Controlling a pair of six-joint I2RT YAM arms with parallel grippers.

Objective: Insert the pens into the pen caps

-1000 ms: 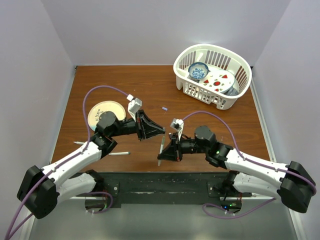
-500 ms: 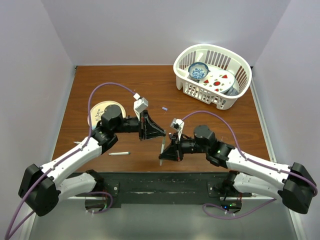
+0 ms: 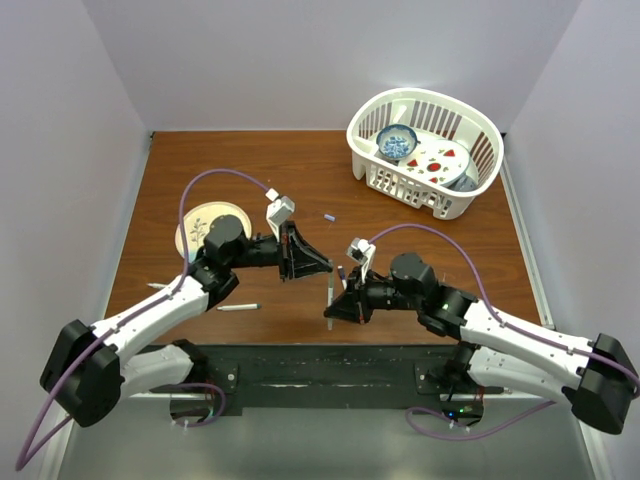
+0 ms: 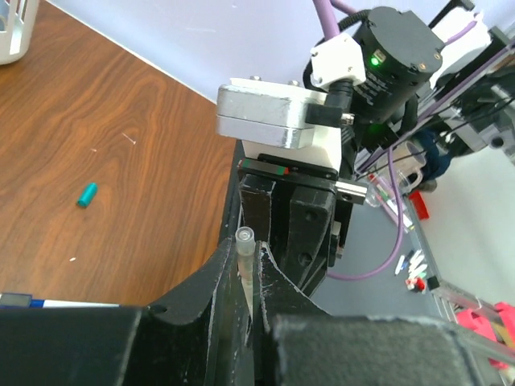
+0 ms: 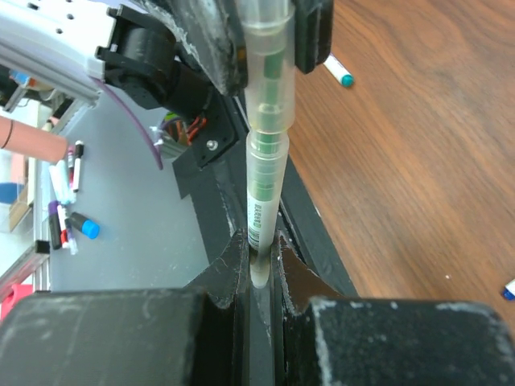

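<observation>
Between the right gripper's [image 5: 259, 246] fingers a translucent pen [image 5: 264, 161] with a green core is clamped by its lower end and stands nearly upright. At the pen's upper end the left gripper [image 4: 248, 264] is clenched on what looks like a clear cap [image 4: 244, 244], which seems to sit partly over the barrel. To do this well, both arms probably need to keep cap and pen on one axis and press straight along the barrel, without twisting, until the cap seats. A sideways push could bend the pen or slide it in the grip. Further out on the wooden table [image 3: 300, 170] lie a loose teal cap [image 4: 87, 194], a spare pen [image 3: 238, 307] and a plate [image 3: 200, 222].
</observation>
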